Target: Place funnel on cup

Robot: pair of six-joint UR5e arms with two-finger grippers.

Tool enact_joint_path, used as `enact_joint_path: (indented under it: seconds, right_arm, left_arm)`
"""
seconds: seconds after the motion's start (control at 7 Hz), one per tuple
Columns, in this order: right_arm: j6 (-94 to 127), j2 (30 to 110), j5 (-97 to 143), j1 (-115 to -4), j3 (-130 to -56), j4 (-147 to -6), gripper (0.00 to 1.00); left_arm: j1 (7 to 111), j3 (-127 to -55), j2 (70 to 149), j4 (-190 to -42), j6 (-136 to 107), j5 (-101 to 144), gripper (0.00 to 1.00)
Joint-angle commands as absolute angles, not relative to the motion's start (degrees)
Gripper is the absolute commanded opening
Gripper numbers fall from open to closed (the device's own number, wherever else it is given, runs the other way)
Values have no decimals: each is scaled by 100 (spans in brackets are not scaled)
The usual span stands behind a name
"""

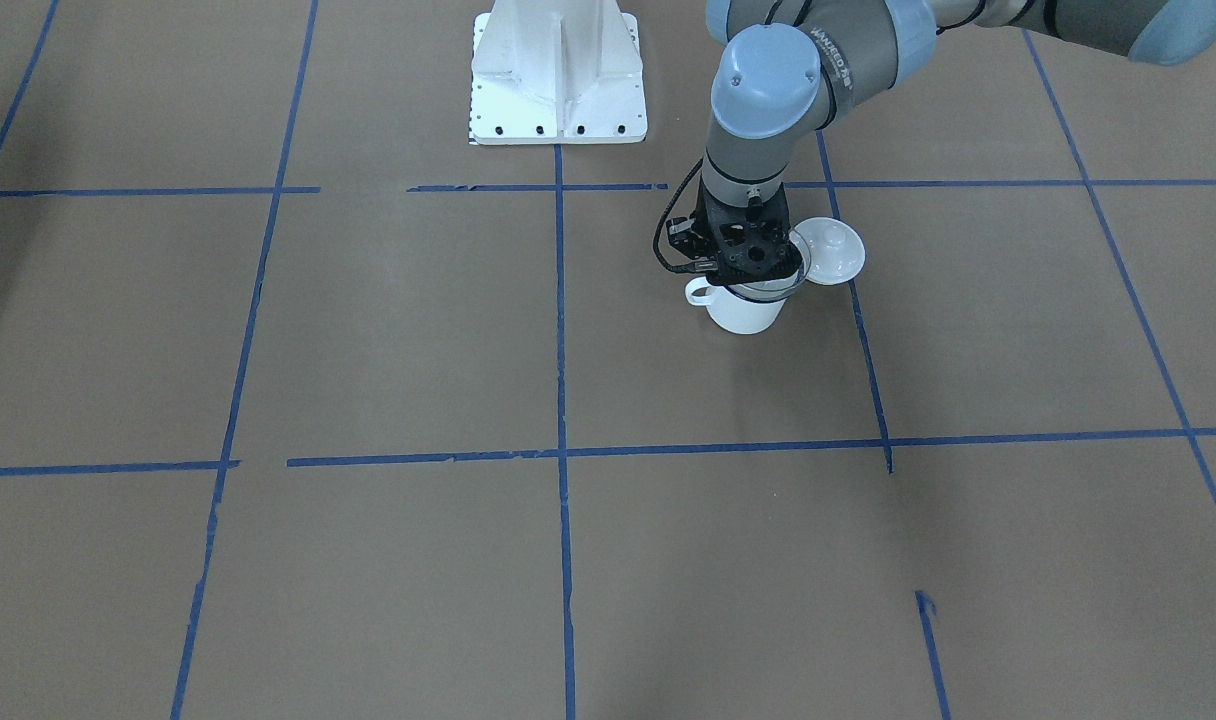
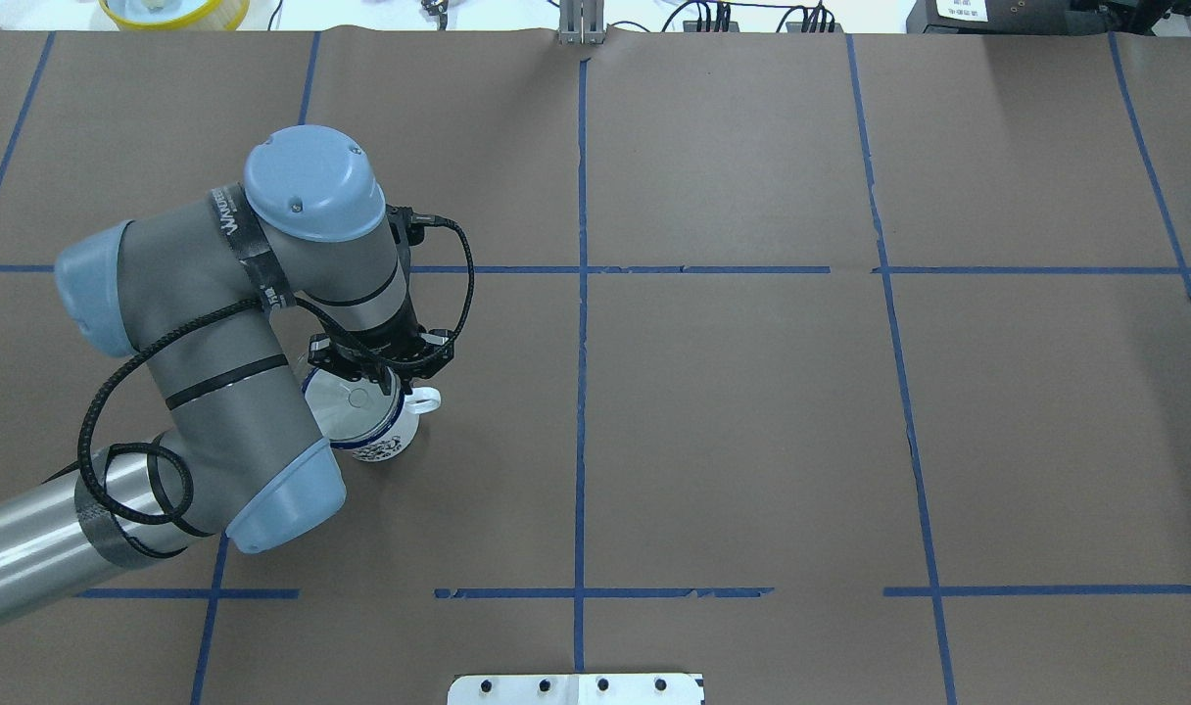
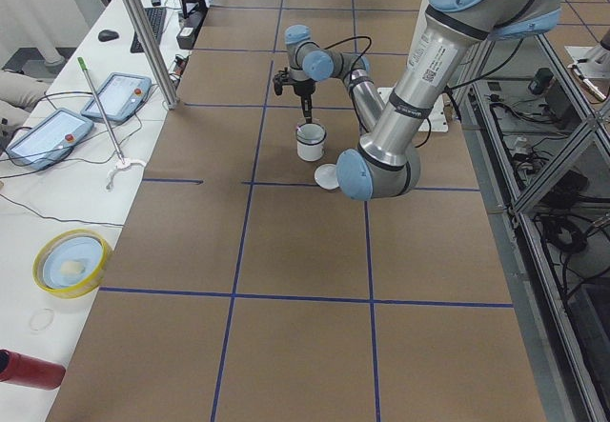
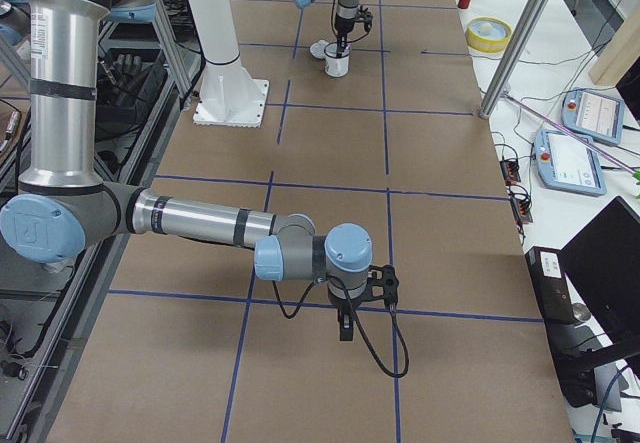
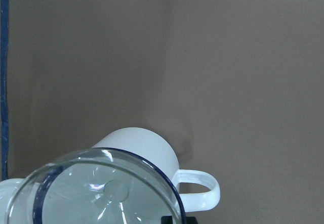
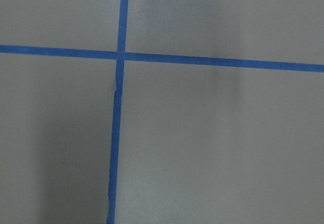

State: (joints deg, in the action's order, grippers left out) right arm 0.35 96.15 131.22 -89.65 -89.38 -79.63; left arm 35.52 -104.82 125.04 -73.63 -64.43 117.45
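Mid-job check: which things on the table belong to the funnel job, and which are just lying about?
In the job:
funnel, held by the left hand
cup, right under the funnel

Lying about:
white knobbed lid, on the table beside the cup

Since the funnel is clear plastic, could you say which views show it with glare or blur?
Left wrist view: the funnel is close, soft, with small highlights; overhead view: barely distinguishable over the cup; front-facing view: the left pincer covers most of it.
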Motion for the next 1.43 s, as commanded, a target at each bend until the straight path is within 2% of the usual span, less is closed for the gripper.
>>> enact_joint_path:
  seconds: [0.0,0.29,0.71,1.14,1.29]
  right_arm:
    - [35,9615,13122,-8965,-8938,-7963,100]
    - [35,9615,13122,-8965,-8938,-7963,100]
    - [35,9615,13122,-8965,-8938,-7963,100]
    - [35,9615,13122,-8965,-8938,-7963,100]
    - [35,9615,13122,-8965,-8938,-7963,100]
  left_arm:
    - [3690,-10904,12420,-7356,-6129,11681,100]
    - [4575,-11494,11380,-7784,-4194,11759,100]
    - [6487,-11461,9226,-9103,-1426,12426,100]
    - [8546,-10376,8526,-9036,830,13146,100]
    - [8691,-9971,8125,-9087,870,13984,100]
